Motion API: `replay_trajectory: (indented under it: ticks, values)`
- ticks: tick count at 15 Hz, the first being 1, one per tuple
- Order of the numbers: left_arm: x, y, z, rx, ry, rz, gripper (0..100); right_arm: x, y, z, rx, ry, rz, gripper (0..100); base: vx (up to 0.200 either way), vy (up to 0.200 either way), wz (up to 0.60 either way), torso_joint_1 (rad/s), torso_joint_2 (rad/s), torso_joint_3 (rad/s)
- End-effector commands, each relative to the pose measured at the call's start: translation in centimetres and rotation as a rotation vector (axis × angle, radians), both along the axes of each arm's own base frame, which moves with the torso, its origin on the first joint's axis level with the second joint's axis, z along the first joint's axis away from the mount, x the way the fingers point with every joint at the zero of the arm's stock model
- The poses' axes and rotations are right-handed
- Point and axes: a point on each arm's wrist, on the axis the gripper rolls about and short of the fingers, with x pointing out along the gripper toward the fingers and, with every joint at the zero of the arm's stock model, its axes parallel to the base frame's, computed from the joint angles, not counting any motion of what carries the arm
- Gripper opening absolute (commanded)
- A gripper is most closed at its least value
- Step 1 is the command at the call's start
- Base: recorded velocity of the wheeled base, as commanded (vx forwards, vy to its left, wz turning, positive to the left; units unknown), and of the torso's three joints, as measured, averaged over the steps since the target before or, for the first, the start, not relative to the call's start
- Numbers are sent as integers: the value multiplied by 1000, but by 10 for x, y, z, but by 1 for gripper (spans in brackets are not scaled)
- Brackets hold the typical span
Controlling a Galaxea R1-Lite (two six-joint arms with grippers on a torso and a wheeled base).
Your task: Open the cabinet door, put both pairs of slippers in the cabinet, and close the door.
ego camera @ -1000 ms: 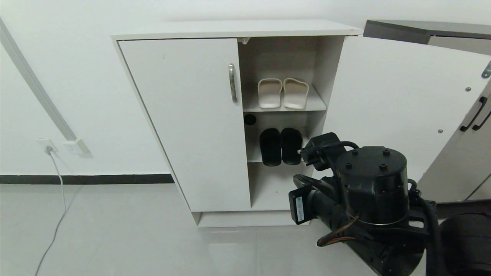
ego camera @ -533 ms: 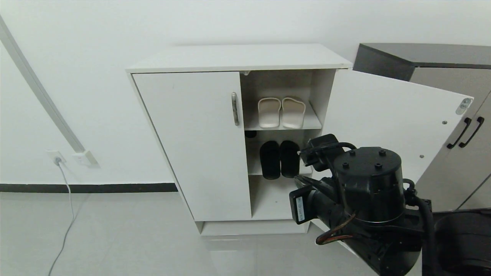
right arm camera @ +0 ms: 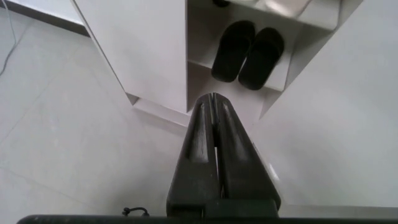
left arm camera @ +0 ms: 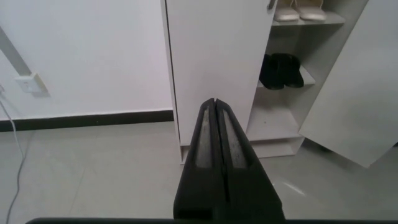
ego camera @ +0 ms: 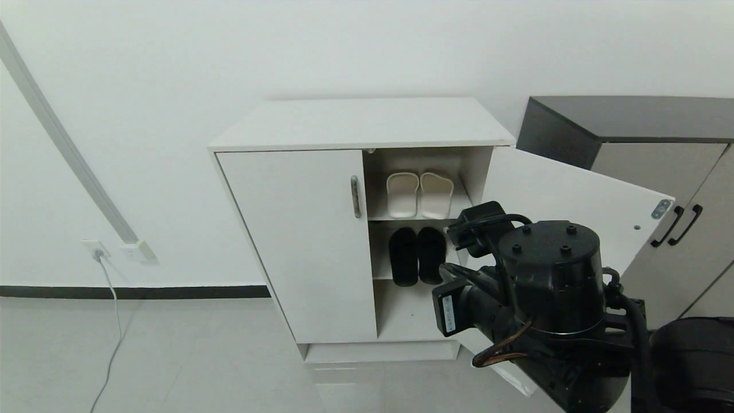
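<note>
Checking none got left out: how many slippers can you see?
4. Left white slipper and right white slipper side by side on the upper shelf; left black slipper and right black slipper on the shelf below. The closed left door may hide more.

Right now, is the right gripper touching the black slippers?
Apart. The right wrist view shows bare shelf between the right gripper and the black slippers.

Matt white cabinet [ego camera: 298, 241], metal handle [ego camera: 355, 197], glossy floor tiles [ego camera: 172, 355]
</note>
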Motion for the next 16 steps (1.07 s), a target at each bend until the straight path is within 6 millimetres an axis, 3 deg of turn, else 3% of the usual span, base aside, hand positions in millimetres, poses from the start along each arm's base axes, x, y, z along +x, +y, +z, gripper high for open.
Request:
replay_trajectory:
  ticks: [1, 16]
  values:
    - [0, 0, 0, 0, 2, 1, 0, 0, 0, 0, 0, 0, 1, 0, 0, 0, 0, 183, -496, -315]
    - [0, 0, 0, 0, 2, 1, 0, 4, -6, 0, 2, 3, -15, 0, 0, 0, 0, 222, -539, -318]
